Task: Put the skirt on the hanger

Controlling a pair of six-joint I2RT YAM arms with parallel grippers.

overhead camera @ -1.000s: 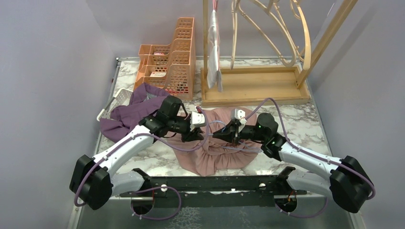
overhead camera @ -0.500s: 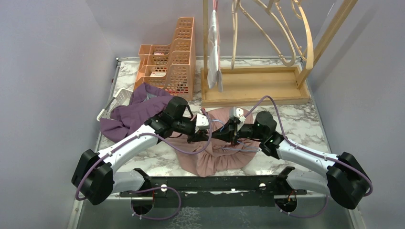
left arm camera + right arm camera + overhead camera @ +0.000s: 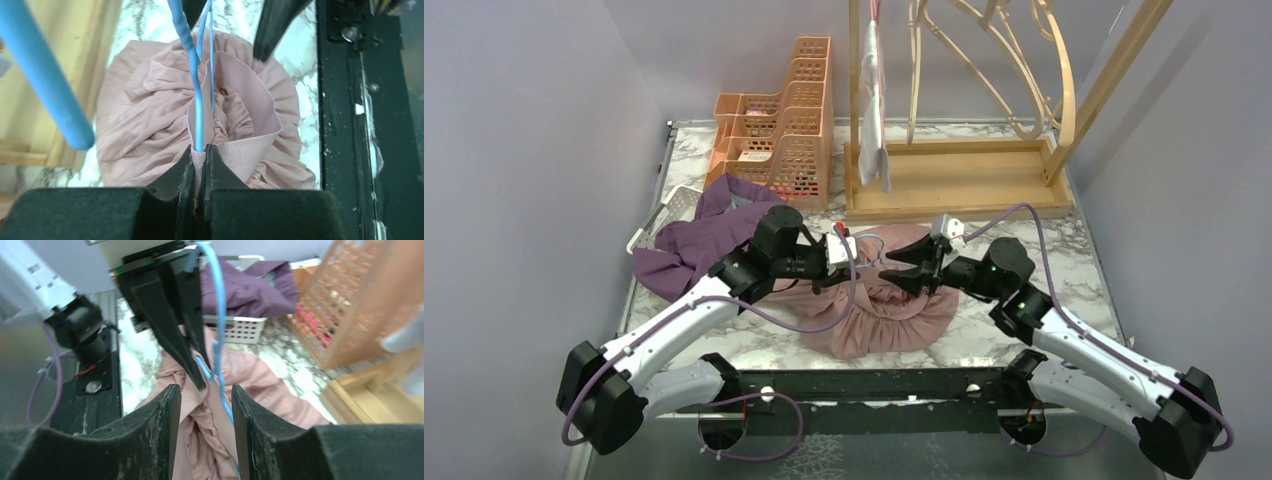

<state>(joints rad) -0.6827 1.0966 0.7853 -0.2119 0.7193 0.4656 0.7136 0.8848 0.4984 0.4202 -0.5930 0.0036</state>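
The pink skirt [image 3: 879, 312] lies bunched on the marble table between both arms. My left gripper [image 3: 202, 148] is shut on a fold of its waistband [image 3: 250, 145], with the thin blue wire of the hanger [image 3: 198, 95] running into the same pinch. In the top view the left gripper [image 3: 867, 262] sits over the skirt's far edge. My right gripper [image 3: 202, 392] faces it, open, with the skirt [image 3: 260, 375] and the hanger wire [image 3: 218, 315] in the gap but not gripped. The left fingers [image 3: 185, 335] show just ahead of it.
A wooden rack [image 3: 954, 180] with pale hangers stands at the back. Orange baskets [image 3: 784, 130] are at the back left, with a purple garment [image 3: 704, 235] spilling from a white basket [image 3: 669, 210]. A black rail [image 3: 874, 385] runs along the near edge.
My right gripper has opened and risen. The left gripper has closed on the waistband and hanger wire, and the skirt has bunched up under it.
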